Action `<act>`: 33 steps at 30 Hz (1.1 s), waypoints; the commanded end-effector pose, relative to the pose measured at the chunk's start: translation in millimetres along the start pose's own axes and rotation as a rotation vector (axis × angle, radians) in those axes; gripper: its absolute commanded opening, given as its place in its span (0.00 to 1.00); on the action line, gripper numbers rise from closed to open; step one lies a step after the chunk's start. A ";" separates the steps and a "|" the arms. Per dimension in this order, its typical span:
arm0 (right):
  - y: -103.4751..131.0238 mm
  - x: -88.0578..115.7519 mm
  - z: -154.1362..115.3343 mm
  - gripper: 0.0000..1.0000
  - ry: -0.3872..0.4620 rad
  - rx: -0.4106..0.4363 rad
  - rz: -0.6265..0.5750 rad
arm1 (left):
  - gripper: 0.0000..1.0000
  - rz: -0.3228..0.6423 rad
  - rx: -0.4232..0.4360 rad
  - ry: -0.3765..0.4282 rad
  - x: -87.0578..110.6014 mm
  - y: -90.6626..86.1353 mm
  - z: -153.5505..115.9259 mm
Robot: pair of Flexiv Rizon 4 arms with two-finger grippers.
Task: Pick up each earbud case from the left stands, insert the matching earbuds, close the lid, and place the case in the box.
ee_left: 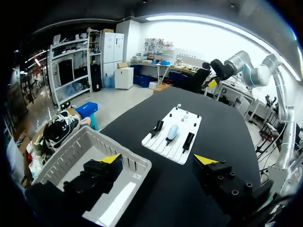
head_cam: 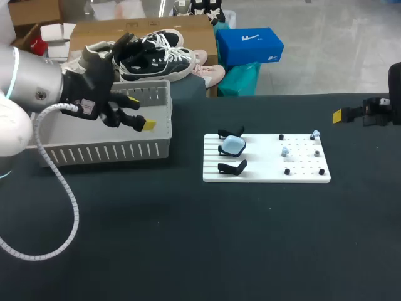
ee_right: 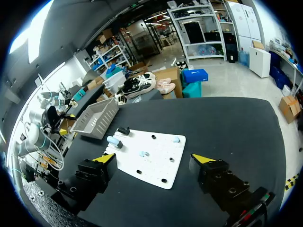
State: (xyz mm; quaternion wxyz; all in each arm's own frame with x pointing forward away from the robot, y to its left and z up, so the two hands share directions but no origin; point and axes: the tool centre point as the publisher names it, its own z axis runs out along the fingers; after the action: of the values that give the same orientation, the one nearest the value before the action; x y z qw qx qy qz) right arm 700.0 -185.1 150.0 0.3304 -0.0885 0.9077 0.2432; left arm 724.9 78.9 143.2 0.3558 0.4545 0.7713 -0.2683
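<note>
A white pegboard (head_cam: 266, 164) lies right of the table's middle. Three black stands line its left side, and the middle one holds a pale blue earbud case (head_cam: 234, 146); the other two stands (head_cam: 231, 167) are bare. Small pale earbuds (head_cam: 285, 151) sit among black pegs on the board's right half. My left gripper (head_cam: 141, 113) hangs open over the grey basket (head_cam: 106, 152) with nothing between its fingers. My right gripper (head_cam: 338, 115) is at the far right edge, away from the board. It is open, and in the right wrist view the board (ee_right: 151, 158) and case (ee_right: 114, 142) lie ahead of it.
The slotted grey basket (ee_left: 94, 156) stands at the back left, under my left gripper (ee_left: 157, 159). Between it and the board (ee_left: 173, 137) runs a strip of bare black tabletop. A coiled white cable hangs from my left arm (head_cam: 62, 188) over the front left.
</note>
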 end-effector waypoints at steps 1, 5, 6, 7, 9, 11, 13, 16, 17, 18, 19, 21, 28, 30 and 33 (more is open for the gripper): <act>0.0 0.0 0.0 1.00 0.000 0.000 0.000 | 1.00 0.103 0.164 0.069 -12.8 8.8 24.4; 0.0 0.0 0.0 1.00 0.000 0.000 0.000 | 1.00 0.160 0.203 0.075 -19.4 3.0 40.8; 0.0 0.0 0.0 1.00 0.000 0.000 0.000 | 1.00 0.169 0.207 0.073 -20.6 1.7 43.5; 0.0 0.0 0.0 1.00 0.000 0.000 0.000 | 1.00 0.180 0.207 0.072 -21.5 0.5 46.1; 0.0 0.0 0.0 1.00 0.000 0.000 0.000 | 1.00 0.190 0.214 0.071 -23.1 -1.4 50.4; 0.0 0.0 0.0 1.00 0.000 0.000 0.000 | 1.00 0.203 0.225 0.065 -23.7 -3.7 53.7; 0.0 0.0 0.0 1.00 0.000 0.000 0.000 | 1.00 0.213 0.239 0.062 -22.7 -5.6 57.2; 0.0 0.0 0.0 1.00 0.000 0.000 0.000 | 1.00 0.225 0.244 0.065 -19.3 -6.9 65.9; 0.0 0.0 0.0 1.00 0.000 0.000 0.000 | 1.00 0.234 0.248 0.063 -18.2 -7.9 68.9; 0.0 0.0 0.0 1.00 0.000 0.000 0.000 | 1.00 0.236 0.247 0.063 -17.4 -9.0 71.7; 0.0 0.0 0.0 1.00 0.000 0.000 0.000 | 1.00 0.240 0.247 0.059 -17.0 -10.1 74.0; 0.0 0.0 0.0 1.00 0.000 0.000 0.000 | 1.00 0.252 0.250 0.048 -16.6 -13.5 78.8; 0.0 0.0 0.0 1.00 0.000 0.000 0.000 | 1.00 0.278 0.247 0.000 -18.3 -22.3 95.3; 0.0 0.0 0.0 1.00 0.000 0.000 0.000 | 1.00 0.294 0.245 -0.002 -18.7 -25.9 98.6; 0.0 0.0 0.0 1.00 0.000 0.000 0.000 | 1.00 0.313 0.249 -0.010 -19.4 -29.5 103.8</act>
State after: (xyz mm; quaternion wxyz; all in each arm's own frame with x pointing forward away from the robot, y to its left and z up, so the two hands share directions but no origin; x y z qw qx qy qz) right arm 700.0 -185.1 150.0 0.3304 -0.0885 0.9077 0.2432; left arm 739.3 -16.3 102.7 0.3309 0.6101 0.6513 -0.3067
